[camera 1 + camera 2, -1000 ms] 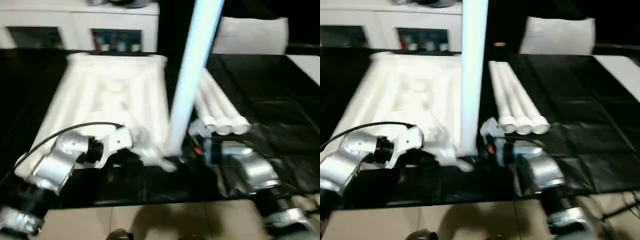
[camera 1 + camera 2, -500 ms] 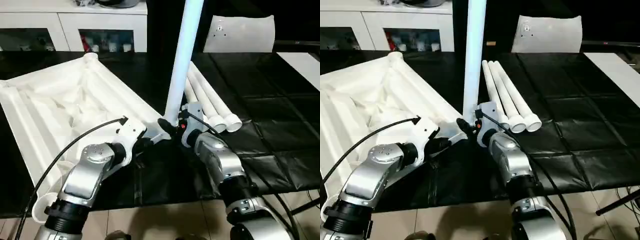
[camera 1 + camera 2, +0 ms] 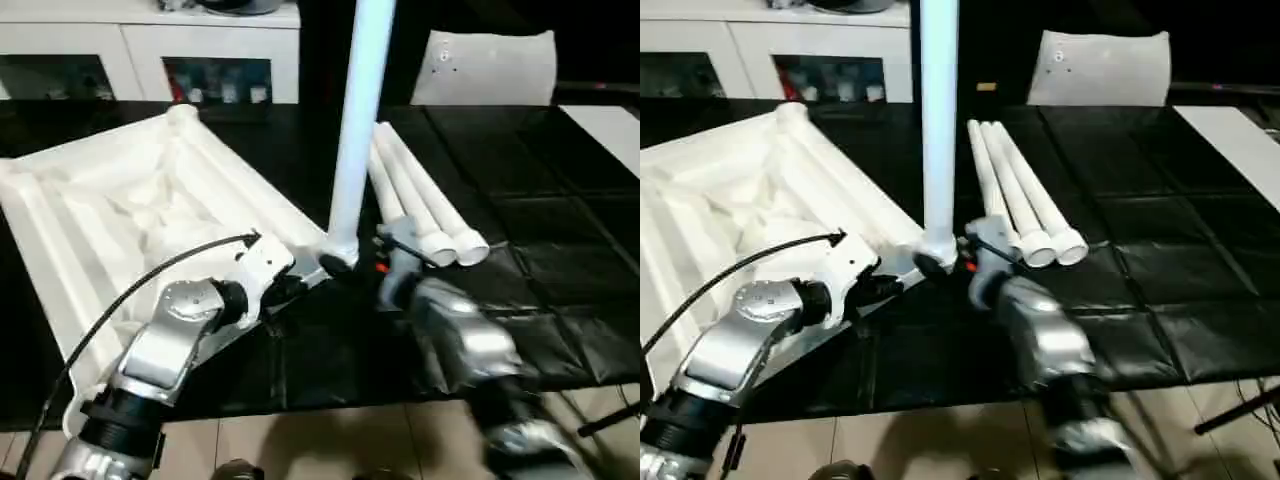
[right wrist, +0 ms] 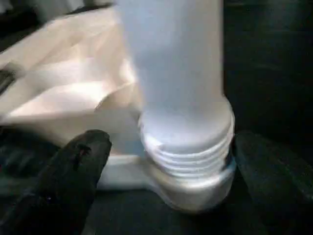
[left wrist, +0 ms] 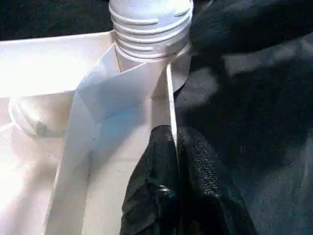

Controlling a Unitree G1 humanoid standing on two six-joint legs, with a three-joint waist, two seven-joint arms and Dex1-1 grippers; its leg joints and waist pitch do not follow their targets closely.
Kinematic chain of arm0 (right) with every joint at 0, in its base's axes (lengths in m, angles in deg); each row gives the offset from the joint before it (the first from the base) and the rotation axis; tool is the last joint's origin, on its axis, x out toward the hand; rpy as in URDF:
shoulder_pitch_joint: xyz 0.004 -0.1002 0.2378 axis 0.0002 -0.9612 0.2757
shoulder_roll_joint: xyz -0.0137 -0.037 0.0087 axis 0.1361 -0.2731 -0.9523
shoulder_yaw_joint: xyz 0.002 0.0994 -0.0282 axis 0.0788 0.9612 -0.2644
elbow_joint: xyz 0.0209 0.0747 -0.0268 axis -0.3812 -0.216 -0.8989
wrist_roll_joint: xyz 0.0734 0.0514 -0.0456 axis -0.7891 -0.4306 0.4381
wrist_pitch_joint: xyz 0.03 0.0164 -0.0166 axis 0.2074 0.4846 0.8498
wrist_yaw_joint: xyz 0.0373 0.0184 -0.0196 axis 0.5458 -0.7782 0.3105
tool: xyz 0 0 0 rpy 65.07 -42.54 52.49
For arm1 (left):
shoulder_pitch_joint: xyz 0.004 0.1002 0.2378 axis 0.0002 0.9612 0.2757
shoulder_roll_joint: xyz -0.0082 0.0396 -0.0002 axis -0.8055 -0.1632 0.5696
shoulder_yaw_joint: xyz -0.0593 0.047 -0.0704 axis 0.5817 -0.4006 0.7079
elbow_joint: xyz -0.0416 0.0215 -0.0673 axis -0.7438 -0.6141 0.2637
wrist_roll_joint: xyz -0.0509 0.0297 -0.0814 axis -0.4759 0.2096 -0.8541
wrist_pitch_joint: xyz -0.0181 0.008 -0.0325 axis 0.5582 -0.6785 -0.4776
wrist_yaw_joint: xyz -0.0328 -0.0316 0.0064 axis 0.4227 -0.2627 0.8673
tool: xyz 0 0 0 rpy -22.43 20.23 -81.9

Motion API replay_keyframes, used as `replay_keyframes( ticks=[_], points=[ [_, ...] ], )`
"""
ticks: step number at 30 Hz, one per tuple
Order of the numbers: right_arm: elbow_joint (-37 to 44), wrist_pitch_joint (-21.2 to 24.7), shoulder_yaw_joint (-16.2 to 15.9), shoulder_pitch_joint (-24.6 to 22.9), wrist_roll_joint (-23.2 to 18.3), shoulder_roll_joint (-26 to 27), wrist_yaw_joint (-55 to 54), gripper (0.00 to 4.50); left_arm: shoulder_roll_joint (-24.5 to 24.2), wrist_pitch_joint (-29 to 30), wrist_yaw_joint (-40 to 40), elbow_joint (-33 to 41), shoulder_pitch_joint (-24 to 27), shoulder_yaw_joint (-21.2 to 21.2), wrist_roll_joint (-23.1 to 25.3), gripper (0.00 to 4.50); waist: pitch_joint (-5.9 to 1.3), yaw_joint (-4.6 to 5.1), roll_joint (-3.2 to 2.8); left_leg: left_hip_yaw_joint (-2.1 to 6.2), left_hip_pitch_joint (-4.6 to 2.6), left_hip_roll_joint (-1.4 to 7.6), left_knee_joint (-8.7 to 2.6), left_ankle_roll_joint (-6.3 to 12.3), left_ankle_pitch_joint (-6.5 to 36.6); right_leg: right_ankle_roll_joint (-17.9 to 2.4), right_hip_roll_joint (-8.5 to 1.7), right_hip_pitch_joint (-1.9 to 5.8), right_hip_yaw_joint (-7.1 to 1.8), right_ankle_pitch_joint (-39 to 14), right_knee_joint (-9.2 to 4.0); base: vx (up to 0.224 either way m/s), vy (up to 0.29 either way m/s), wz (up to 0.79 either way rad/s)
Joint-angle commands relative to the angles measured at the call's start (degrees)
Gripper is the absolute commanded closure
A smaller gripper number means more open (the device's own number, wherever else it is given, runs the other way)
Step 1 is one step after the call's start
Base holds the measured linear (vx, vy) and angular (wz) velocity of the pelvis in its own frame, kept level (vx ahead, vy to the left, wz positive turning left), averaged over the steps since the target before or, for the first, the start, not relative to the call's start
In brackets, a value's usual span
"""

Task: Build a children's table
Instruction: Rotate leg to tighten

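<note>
1. Children's table leg point(image 4: 176, 93) stands upright directly between the right pincer's point(image 4: 166, 161) spread fingers point(image 4: 73, 166), threaded foot in the corner socket point(image 4: 190, 183).
2. Left pincer point(image 5: 176, 147), pressed together on the tabletop's rim point(image 5: 170, 103), sits just beside that socket.
3. Three spare legs point(image 3: 425, 215) lie beyond on the counter point(image 3: 560, 200).
</note>
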State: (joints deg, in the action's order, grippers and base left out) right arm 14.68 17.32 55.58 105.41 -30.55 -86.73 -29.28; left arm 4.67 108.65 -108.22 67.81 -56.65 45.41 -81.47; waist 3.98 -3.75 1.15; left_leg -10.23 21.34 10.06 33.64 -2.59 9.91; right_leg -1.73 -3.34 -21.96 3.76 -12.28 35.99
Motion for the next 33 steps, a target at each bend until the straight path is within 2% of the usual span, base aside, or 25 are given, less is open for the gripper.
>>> replay_keyframes(
  ticks=[1, 4, 6, 7, 9, 10, 14, 16, 17, 18, 20, 21, 24, 25, 27, 33],
  points=[
    [3.37, 0.32, -1.28, -0.36, -1.48, -1.63, 5.24, 0.07, -0.98, -3.64, -3.86, -1.22, -1.4, -1.49, -0.25, 4.5, -3.71, -0.36, -0.87, 1.41, -1.03, 3.32, -4.05, 0.77, 13.2, -8.96, -5.19, 2.11, -3.5, -11.85, -5.5, 0.0, 0.0, 0.0],
    [4.32, -0.46, -1.73, -0.52, -1.33, -5.95, 10.48, 0.07, -3.82, -7.33, -9.96, -3.63, -2.69, -3.11, -1.01, 4.5, -3.87, -0.56, -0.67, 1.49, -1.04, 3.42, -4.01, 0.61, 13.19, -9.44, -5.29, 2.22, -3.45, -11.8, -5.2, 0.0, 0.0, 0.0],
    [4.34, -0.74, -1.74, -0.01, -1.78, -7.95, 13.16, 0.07, -5.9, -10.74, -14.21, -5.18, -3.36, -4.74, -0.84, 4.5, -3.95, -0.96, -1.08, 1.43, -1.21, 3.52, -3.98, 0.45, 12.96, -10.27, -5.22, 2.05, -3.47, -10.4, -5.06, 0.0, 0.0, 0.0],
    [4.41, -1.41, -2.43, 0.15, -1.71, -9.27, 15.31, 0.07, -6.58, -11.27, -16.36, -5.63, -3.62, -5.17, -1.21, 4.5, -4.07, -1.24, -0.9, 1.37, -1.3, 3.5, -3.9, 0.53, 12.39, -10.85, -5.25, 2.06, -3.46, -8.77, -4.87, 0.0, 0.0, 0.0],
    [4.48, -2.94, -4.38, 0.61, -1.01, -11.9, 19.73, 0.07, -8.59, -13.63, -21.1, -6.91, -4.51, -6.52, -1.46, 4.5, -4.08, -1.59, -0.96, 1.28, -1.29, 3.55, -3.83, 0.83, 11.72, -11.73, -5.25, 2.11, -3.4, -6.47, -4.61, 0.0, 0.0, 0.0],
    [4.46, -3.05, -4.58, 0.66, -0.95, -12.11, 20.17, 0.07, -8.76, -13.65, -21.55, -6.93, -4.56, -6.61, -1.54, 4.5, -4.11, -1.61, -0.64, 1.21, -1.27, 3.5, -3.79, 0.97, 11.73, -11.8, -5.2, 2.23, -3.37, -6.48, -4.6, 0.0, 0.0, 0.0],
    [3.64, -5.82, -7.29, 1.63, 0.59, -13.95, 24.63, 0.07, -10.95, -15.22, -27.29, -7.75, -5.35, -7.98, -2.01, 4.5, -4.08, -2.01, -0.7, 1.25, -1.13, 3.65, -3.85, 1.03, 11.45, -12.16, -5.57, 2.32, -3.34, -7.59, -4.45, 0.0, 0.0, 0.0],
    [2.98, -6.82, -8.42, 2.23, 1.26, -14.28, 26.34, 0.07, -12.29, -17.43, -29.69, -8.25, -5.95, -9.21, -1.42, 4.5, -3.99, -2.06, -0.7, 1.21, -1.26, 3.7, -3.89, 0.74, 12.12, -12.22, -5.46, 2.1, -3.35, -8.79, -4.52, 0.0, 0.0, 0.0],
    [2.79, -7.42, -9.11, 2.46, 1.59, -14.29, 27.32, 0.07, -12.65, -17.46, -30.78, -8.18, -6.11, -9.51, -1.68, 4.5, -3.96, -2.13, -0.39, 1.22, -1.28, 3.72, -3.93, 0.78, 12.39, -12.19, -5.51, 2.12, -3.34, -9.32, -4.58, 0.0, 0.0, 0.0],
    [2.45, -7.76, -10.15, 2.73, 1.96, -13.99, 28.0, 0.07, -13.14, -18.6, -32.05, -8.4, -6.55, -10.23, -1.41, 4.5, -3.97, -2.34, -0.34, 1.21, -1.27, 3.78, -3.96, 0.77, 12.11, -12.02, -5.53, 2.13, -3.35, -9.8, -4.54, 0.0, 0.0, 0.0],
    [2.11, -8.0, -10.69, 2.93, 2.15, -13.84, 28.17, 0.07, -13.12, -18.63, -32.59, -8.61, -6.81, -10.35, -1.56, 4.5, -4.02, -2.53, -0.44, 1.16, -1.53, 3.84, -3.94, 0.67, 12.11, -12.09, -5.51, 1.96, -3.36, -9.81, -4.47, 0.0, 0.0, 0.0],
    [1.27, -8.05, -11.14, 3.11, 2.04, -13.17, 28.04, 0.24, -12.81, -19.18, -32.96, -9.06, -6.95, -10.19, -1.87, 4.5, -4.05, -2.67, -0.6, 1.2, -1.32, 3.82, -3.95, 0.45, 11.98, -12.29, -5.64, 2.05, -3.34, -9.38, -4.39, 0.0, 0.0, 0.0],
    [0.53, -8.14, -11.74, 3.22, 2.12, -12.77, 28.47, 0.53, -12.57, -19.05, -33.26, -8.96, -6.82, -10.04, -2.1, 4.5, -4.09, -2.48, -0.35, 1.26, -1.18, 3.81, -3.99, 0.22, 12.09, -12.35, -5.67, 2.22, -3.31, -9.21, -4.27, 0.0, 0.0, 0.0],
    [0.53, -8.14, -11.74, 3.22, 2.12, -12.77, 28.47, 0.53, -12.57, -19.05, -33.26, -8.96, -6.82, -10.04, -2.1, 4.5, -4.11, -2.54, -0.51, 1.27, -1.21, 3.79, -3.96, 0.25, 12.17, -12.36, -5.69, 2.2, -3.3, -9.22, -4.28, 0.0, 0.0, 0.0],
    [0.34, -8.6, -12.38, 3.34, 2.41, -12.66, 29.31, 0.8, -12.51, -19.82, -33.03, -9.62, -7.02, -10.13, -1.89, 4.5, -4.09, -2.49, -0.16, 1.2, -1.16, 3.75, -3.89, 0.52, 11.86, -11.99, -5.7, 2.27, -3.36, -9.73, -4.4, 0.0, 0.0, 0.0],
    [-0.33, -8.71, -13.14, 3.58, 2.46, -12.9, 30.57, 1.31, -12.4, -20.91, -32.82, -11.02, -7.22, -9.8, -1.88, 4.5, -4.06, -2.53, -0.26, 1.24, -1.21, 3.77, -3.94, 0.49, 12.13, -11.74, -5.61, 2.15, -3.32, -10.8, -4.42, 0.0, 0.0, 0.0]
  ],
)
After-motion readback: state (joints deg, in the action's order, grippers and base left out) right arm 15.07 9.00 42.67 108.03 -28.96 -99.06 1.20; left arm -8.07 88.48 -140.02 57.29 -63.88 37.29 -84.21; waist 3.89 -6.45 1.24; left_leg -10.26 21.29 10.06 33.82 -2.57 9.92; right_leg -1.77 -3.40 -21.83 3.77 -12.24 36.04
